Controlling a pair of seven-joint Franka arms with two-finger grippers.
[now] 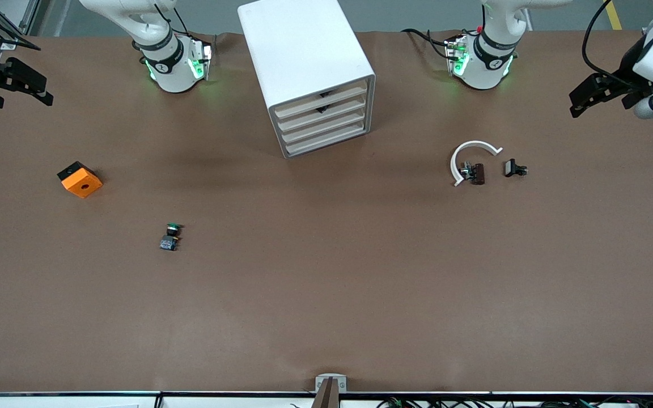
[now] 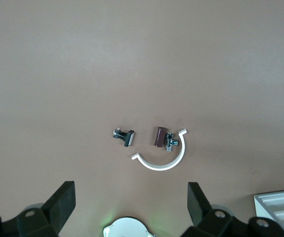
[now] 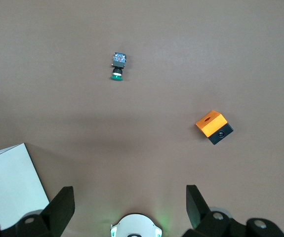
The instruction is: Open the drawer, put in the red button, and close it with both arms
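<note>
In the front view, the drawer (image 1: 332,111) was seen upper centre in the frame, second from the top in the white cabinet (image 1: 304,51). It was shut, its pale beige front facing down-frame and its long axis running slightly tilted across the frame. Its inside was hidden. The right gripper (image 1: 20,93) and left gripper (image 1: 598,99) were held at opposite frame edges. In the left wrist view, the left gripper (image 2: 130,202) was spread over a dark reddish part (image 2: 160,137), hard to identify. In the right wrist view, the right gripper (image 3: 129,205) was spread.
</note>
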